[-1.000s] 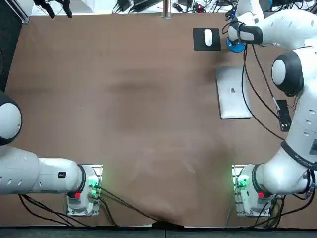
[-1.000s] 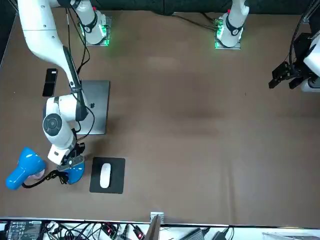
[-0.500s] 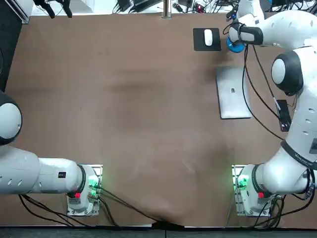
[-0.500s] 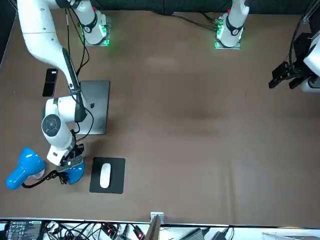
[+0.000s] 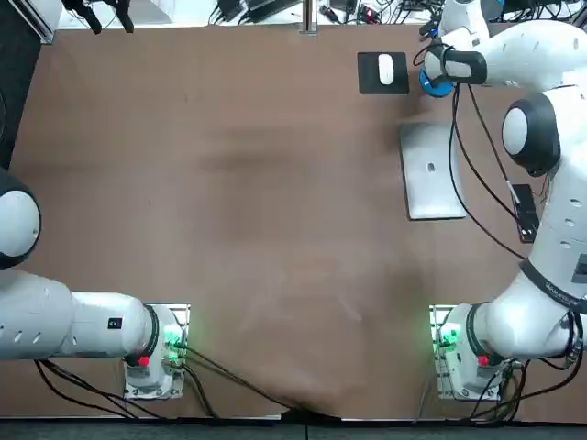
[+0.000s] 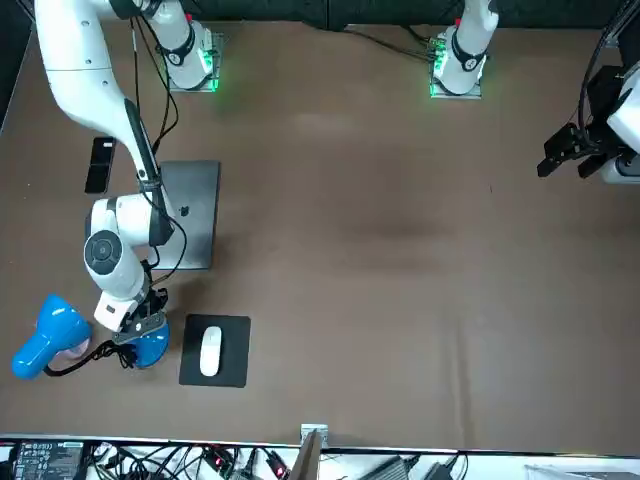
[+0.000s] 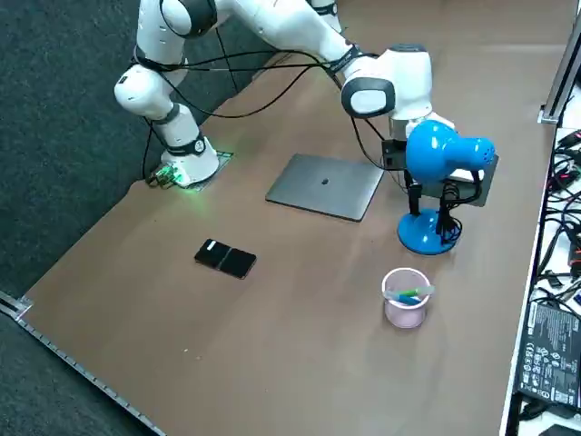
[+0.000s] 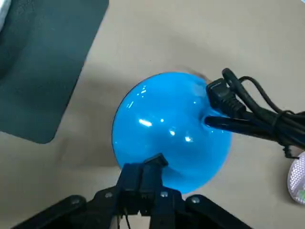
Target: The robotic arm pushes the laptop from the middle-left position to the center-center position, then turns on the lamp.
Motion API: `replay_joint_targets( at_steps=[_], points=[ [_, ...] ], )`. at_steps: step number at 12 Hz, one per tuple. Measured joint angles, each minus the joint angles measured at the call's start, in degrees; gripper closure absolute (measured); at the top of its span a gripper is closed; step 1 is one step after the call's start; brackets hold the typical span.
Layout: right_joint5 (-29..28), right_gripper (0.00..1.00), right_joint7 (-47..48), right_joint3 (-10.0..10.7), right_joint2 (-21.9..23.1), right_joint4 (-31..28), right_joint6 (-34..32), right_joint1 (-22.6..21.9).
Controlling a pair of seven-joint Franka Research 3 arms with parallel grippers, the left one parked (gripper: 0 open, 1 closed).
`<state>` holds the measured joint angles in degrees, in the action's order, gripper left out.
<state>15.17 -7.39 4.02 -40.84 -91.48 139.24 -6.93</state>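
- The closed grey laptop (image 5: 433,172) lies flat on the brown tabletop (image 5: 229,183), in the robot's right half at mid depth. It is nearer the robot than the lamp and the mouse pad.
- A small pale mark sits at the middle of its lid, too small to read. I can read no other writing.
- The blue lamp (image 7: 443,153) stands at the far right of the tabletop, just beyond the laptop. Its round base (image 8: 171,129) fills the wrist view, with a black cable (image 8: 257,124) plugged into its side.
- I cannot tell whether the lamp is lit.
- The right gripper (image 8: 148,167) hangs over the near edge of the lamp base with its fingers clenched together, holding nothing. I cannot tell whether the tips touch the base.
- A black mouse pad (image 5: 371,77) with a white mouse (image 5: 386,66) on it lies beside the lamp base, toward the tabletop's middle.
- A black phone (image 7: 226,258) lies on the laptop's outer side, near the right edge.
- A pinkish cup (image 7: 405,300) with a pen in it stands near the lamp.
- Compared with a second ago, the right arm's wrist has shifted only slightly toward the robot's right, above the lamp base. The laptop, lamp, mouse and phone lie where they did.
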Motion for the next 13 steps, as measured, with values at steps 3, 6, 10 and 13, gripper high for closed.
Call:
replay_joint_targets(
  at_steps=[3,6,10,13],
  points=[
    [0.0,0.98,-0.01,-0.03,-0.04,0.06,0.0,0.0],
    [0.0,0.98,-0.01,-0.03,-0.1,0.17,0.01,0.12],
    [0.0,0.98,-0.02,-0.03,-0.43,0.25,0.85,0.74],
    [0.0,0.98,-0.04,-0.03,-0.63,0.55,1.11,0.81]
  ],
)
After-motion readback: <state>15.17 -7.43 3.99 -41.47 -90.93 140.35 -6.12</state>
